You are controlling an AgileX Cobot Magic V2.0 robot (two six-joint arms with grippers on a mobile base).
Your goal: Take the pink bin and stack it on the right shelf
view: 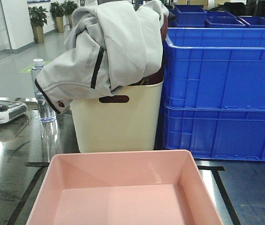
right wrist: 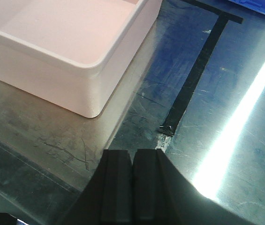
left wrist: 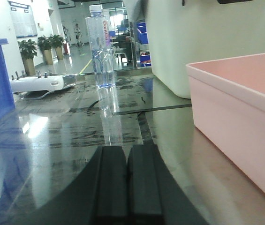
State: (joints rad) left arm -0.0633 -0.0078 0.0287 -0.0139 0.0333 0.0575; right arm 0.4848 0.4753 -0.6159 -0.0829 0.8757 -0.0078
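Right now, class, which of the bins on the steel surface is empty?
The pink bin at the front: its shallow inside is bare, whereas the taller cream bin behind it has a grey jacket spilling out.

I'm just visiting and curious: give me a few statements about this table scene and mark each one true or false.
1. The pink bin is empty. True.
2. The left pincer holds the pink bin. False: its jaws are shut on nothing, beside the bin.
3. A grey jacket hangs over the cream bin. True.
4. The water bottle lies on its side. False: it stands upright.
5. The right pincer is wide open. False: it is shut, above the steel top near the bin's corner.
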